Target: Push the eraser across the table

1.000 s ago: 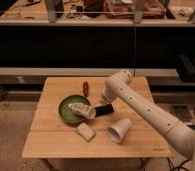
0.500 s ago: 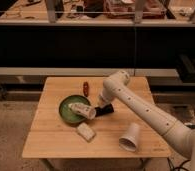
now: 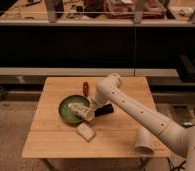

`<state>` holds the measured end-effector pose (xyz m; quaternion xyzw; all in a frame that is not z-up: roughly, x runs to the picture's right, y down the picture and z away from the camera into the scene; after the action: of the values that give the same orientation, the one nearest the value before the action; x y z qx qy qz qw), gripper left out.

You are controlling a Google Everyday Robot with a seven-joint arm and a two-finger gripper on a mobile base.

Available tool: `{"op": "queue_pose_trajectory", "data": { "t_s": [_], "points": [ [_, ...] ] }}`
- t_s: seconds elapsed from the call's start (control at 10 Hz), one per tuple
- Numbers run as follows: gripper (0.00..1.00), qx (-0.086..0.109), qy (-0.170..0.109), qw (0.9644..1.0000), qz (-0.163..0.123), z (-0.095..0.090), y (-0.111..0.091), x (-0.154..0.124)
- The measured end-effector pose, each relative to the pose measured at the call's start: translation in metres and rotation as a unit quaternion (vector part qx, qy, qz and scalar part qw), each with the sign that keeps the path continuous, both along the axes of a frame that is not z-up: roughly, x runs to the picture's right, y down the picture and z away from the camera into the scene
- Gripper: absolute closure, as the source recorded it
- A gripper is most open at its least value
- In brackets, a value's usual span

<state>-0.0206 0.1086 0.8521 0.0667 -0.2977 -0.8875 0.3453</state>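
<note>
Looking at where things sat, I'd say the push was barely underway. The eraser (image 3: 106,109) lay near the middle of the tabletop (image 3: 51,142), just right of the green bowl (image 3: 65,114) and well away from every edge. The claw (image 3: 94,111) was above the table near the eraser's left end, between it and the bowl, clenched and gripping nothing as far as I could tell. Most of the sliding was left to do.

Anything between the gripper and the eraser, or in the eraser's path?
Nothing visible separates the gripper from the small flat black eraser. A round green bowl sits to the left of the gripper; the light wooden table past the eraser looks bare.
</note>
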Motion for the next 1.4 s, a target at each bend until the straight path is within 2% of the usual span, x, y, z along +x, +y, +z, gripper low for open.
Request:
{"op": "queue_pose_trajectory", "data": {
  "t_s": [0.2, 0.8, 1.1, 1.4],
  "points": [
    [1.00, -0.007, -0.011, 0.9999, -0.006, 0.004, 0.009, -0.009],
    [1.00, -0.029, -0.003, 0.9995, 0.009, 0.022, 0.019, 0.001],
    [1.00, -0.030, 0.000, 0.9985, 0.046, 0.024, 0.005, 0.019],
    [1.00, -0.012, 0.006, 0.9959, 0.090, 0.014, -0.018, 0.052]
  ]
}}
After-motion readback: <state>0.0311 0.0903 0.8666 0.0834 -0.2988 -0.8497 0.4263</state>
